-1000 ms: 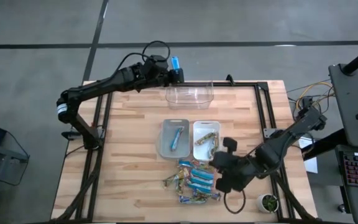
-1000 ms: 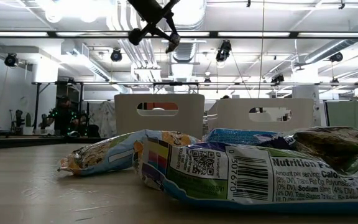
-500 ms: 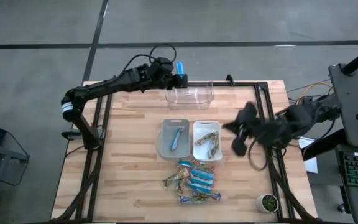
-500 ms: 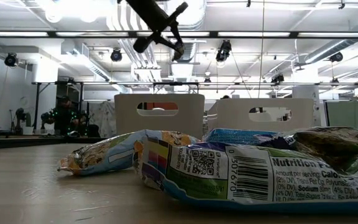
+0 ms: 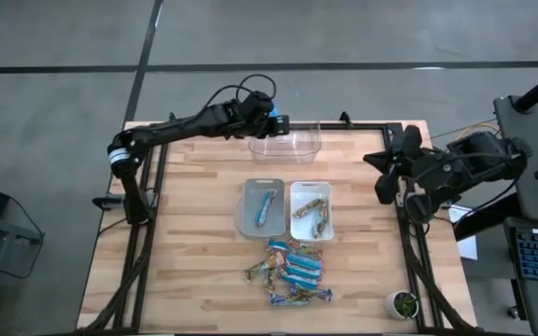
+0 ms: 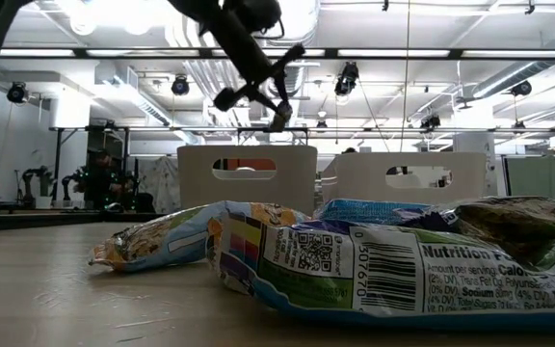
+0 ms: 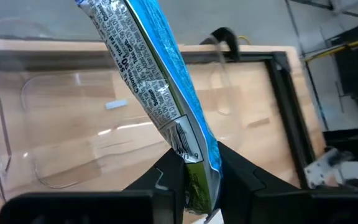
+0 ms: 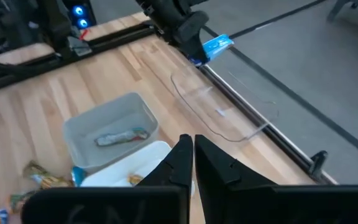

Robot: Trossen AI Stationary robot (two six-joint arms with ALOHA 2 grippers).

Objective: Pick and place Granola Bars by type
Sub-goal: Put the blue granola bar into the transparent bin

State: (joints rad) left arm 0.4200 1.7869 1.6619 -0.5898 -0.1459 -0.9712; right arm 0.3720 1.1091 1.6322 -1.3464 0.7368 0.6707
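The left gripper [image 5: 271, 119] pinches a blue granola bar [image 7: 157, 93] upright, just beside the clear bin [image 5: 285, 142]'s rim.

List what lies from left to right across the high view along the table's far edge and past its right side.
Left gripper holding a blue bar → clear bin → right gripper, shut and empty, at the table's right edge.

"Nutrition Facts" on foreground wrapper [image 6: 432, 275]
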